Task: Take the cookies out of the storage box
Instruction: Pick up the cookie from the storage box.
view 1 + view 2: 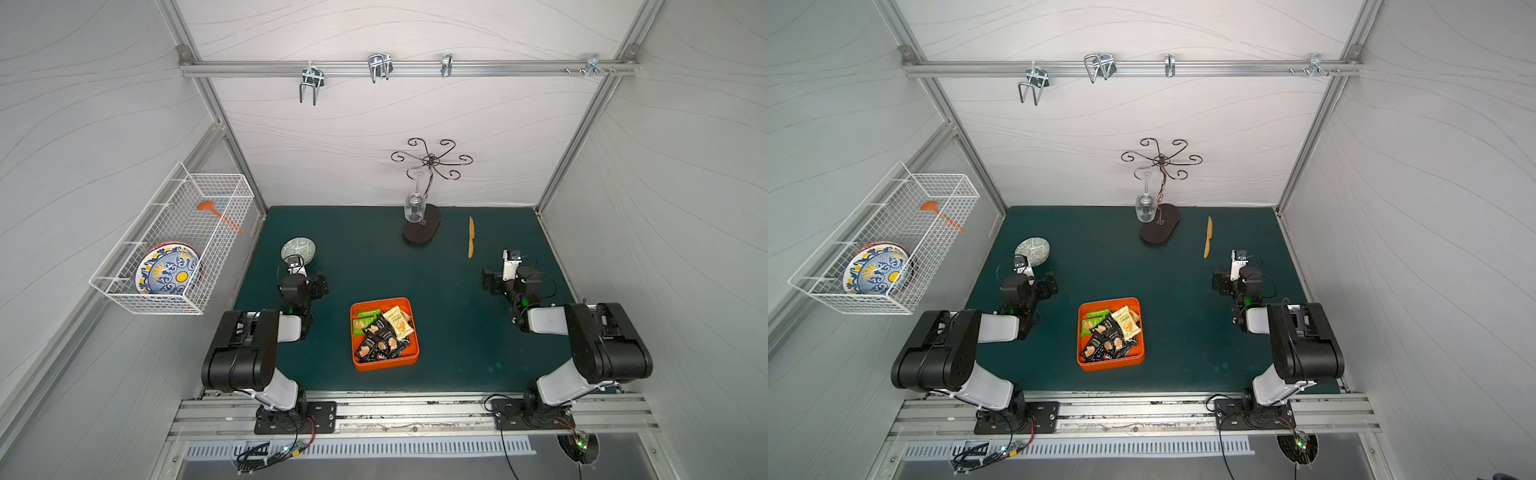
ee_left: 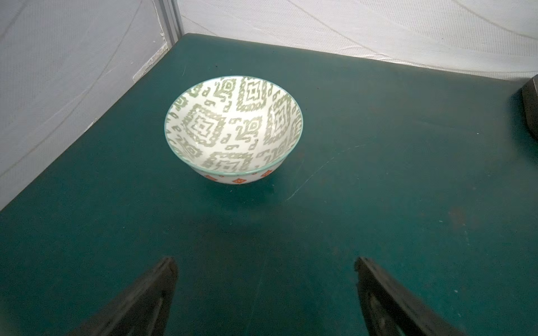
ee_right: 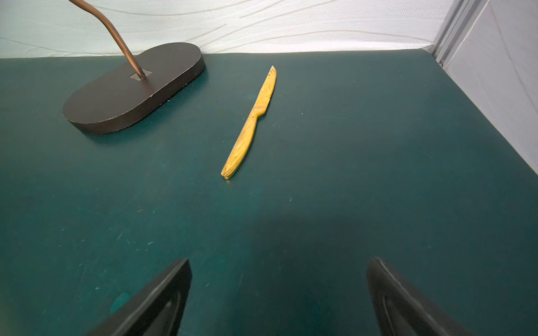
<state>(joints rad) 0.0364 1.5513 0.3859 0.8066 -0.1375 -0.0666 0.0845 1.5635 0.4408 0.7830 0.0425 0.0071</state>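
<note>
Storage box (image 1: 384, 362) sits lower centre in both top views, cookies (image 1: 379, 338) heaped inside. Left jaws and right jaws gape empty, well apart from it. Advised: take the topmost pale yellow packet (image 1: 398, 323) first, clear of walls.

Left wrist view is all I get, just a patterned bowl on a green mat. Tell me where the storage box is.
Observer: The orange storage box sits mid-width on the mat, toward its front edge.
Operator: Report its contents.
Observer: The cookies are piled inside, black, green and yellow packets; none lies on the mat.
Operator: Give me the right claw.
Observer: The right claw is open and empty, facing a yellow knife.
</note>
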